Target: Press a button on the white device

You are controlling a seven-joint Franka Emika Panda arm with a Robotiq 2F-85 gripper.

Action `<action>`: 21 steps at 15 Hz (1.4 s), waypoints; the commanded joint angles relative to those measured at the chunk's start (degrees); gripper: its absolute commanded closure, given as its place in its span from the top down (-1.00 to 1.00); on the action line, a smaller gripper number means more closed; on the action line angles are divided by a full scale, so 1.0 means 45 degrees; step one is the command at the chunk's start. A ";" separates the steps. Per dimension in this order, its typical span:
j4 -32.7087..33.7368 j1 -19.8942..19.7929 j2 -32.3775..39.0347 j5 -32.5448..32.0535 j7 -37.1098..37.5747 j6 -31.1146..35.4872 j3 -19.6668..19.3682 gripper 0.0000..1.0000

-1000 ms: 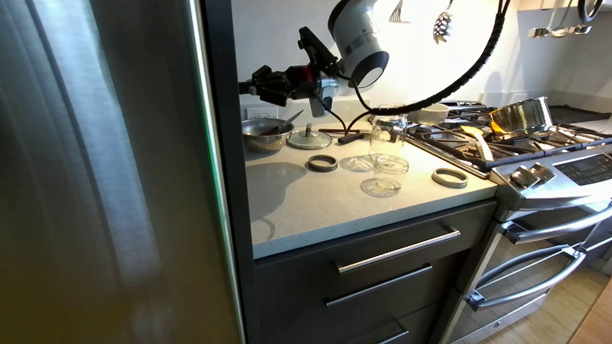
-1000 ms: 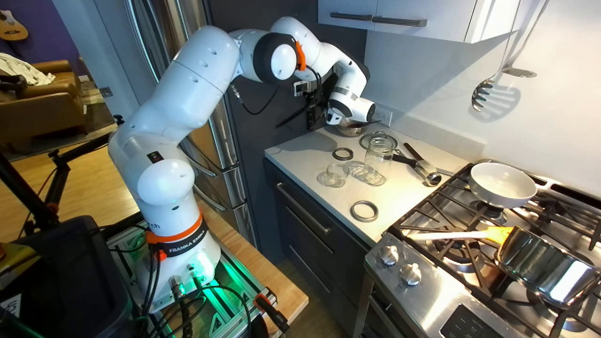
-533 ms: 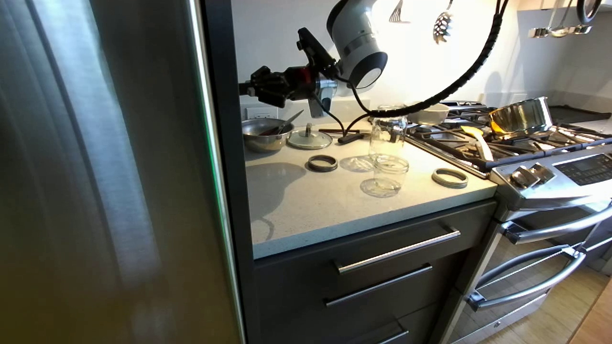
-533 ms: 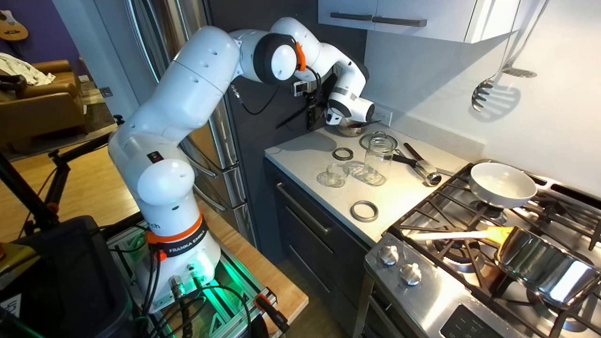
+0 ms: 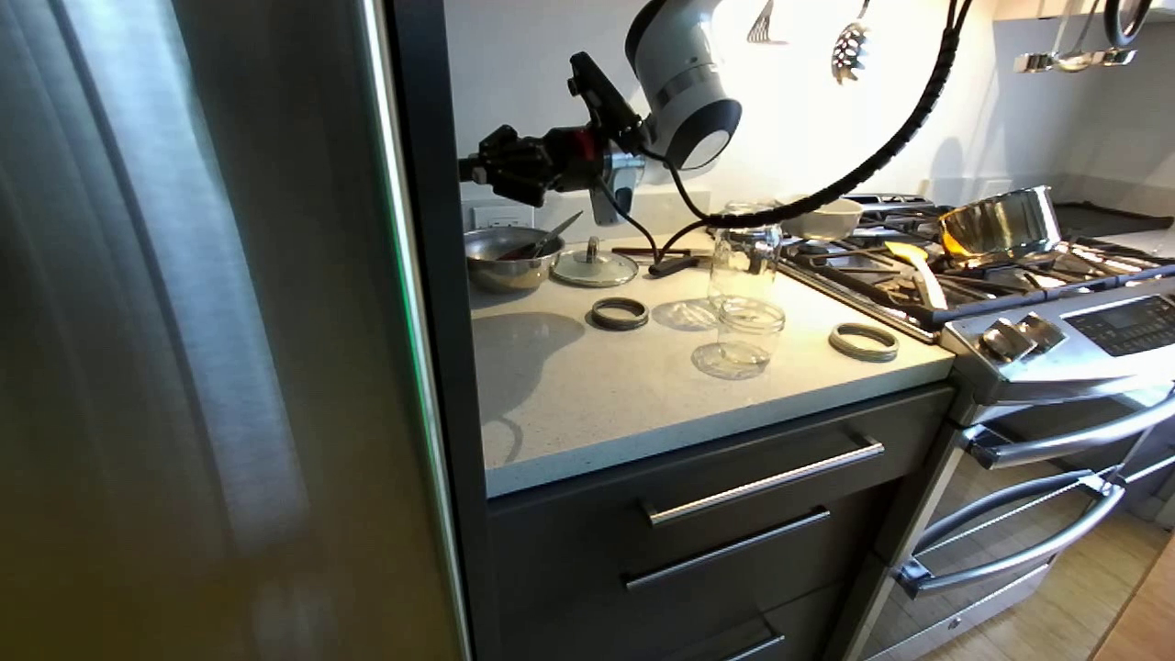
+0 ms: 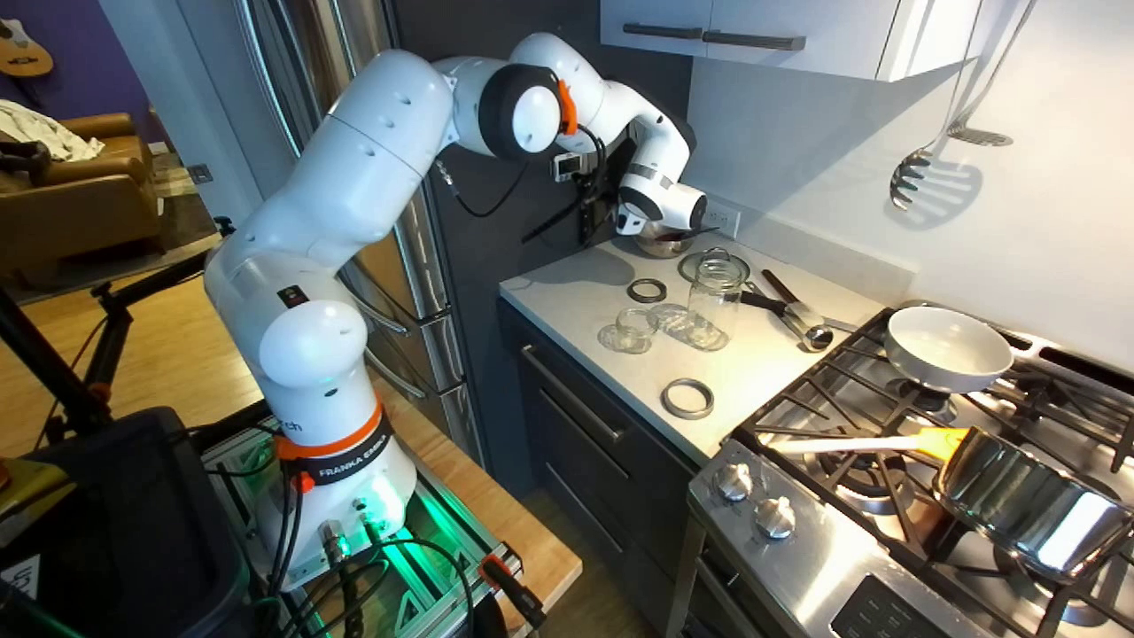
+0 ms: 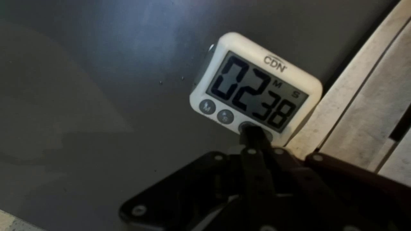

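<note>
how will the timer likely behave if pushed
The timer probably won't flex: its case looks like hard plastic. It may pivot or slide on the smooth panel, since in the wrist view the tool overlaps the button row, off-center; whatever holds it is hidden.

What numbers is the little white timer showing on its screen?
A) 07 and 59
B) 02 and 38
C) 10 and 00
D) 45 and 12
B, because in the wrist view the screen of the white timer reads 02, then 38.
</note>
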 commanded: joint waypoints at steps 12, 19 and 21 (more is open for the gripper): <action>0.0239 0.0047 0.0294 0.0488 0.0050 0.0416 0.0247 -1.00; 0.0200 -0.0092 0.0155 0.0048 0.0016 0.0112 0.0036 -1.00; 0.0060 -0.0170 0.0016 0.0012 0.0028 0.0081 -0.0022 -1.00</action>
